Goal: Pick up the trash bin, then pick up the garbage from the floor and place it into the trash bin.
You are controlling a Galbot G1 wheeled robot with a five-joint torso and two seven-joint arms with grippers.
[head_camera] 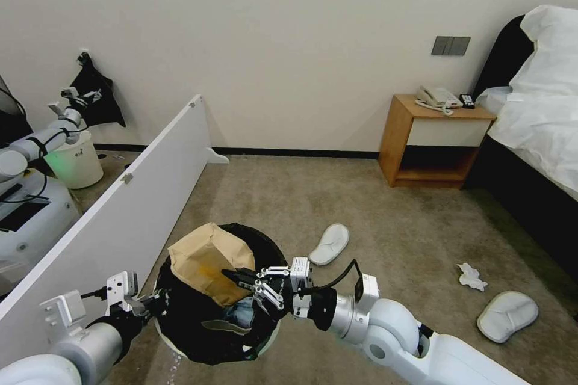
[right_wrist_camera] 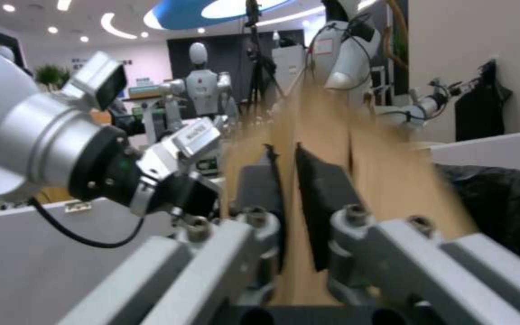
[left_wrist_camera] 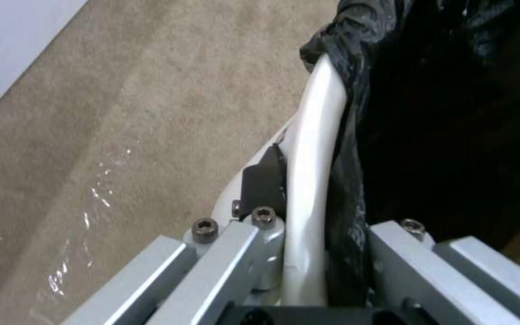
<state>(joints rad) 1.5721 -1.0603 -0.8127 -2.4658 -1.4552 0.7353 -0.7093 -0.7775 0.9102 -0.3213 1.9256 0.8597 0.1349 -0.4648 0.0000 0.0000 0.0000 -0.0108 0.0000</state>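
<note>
Holding the trash bin (head_camera: pixel 198 337) aloft by its rim, our left pincer (head_camera: pixel 150 302) clamps wall and liner; our right pincer (head_camera: pixel 241 280) grips the paper bag (head_camera: pixel 208 261) over its mouth, apparently for dropping in.

We can read no text, label, brand, number or sign on anything here; the few printed patches are too blurred to make out.
</note>
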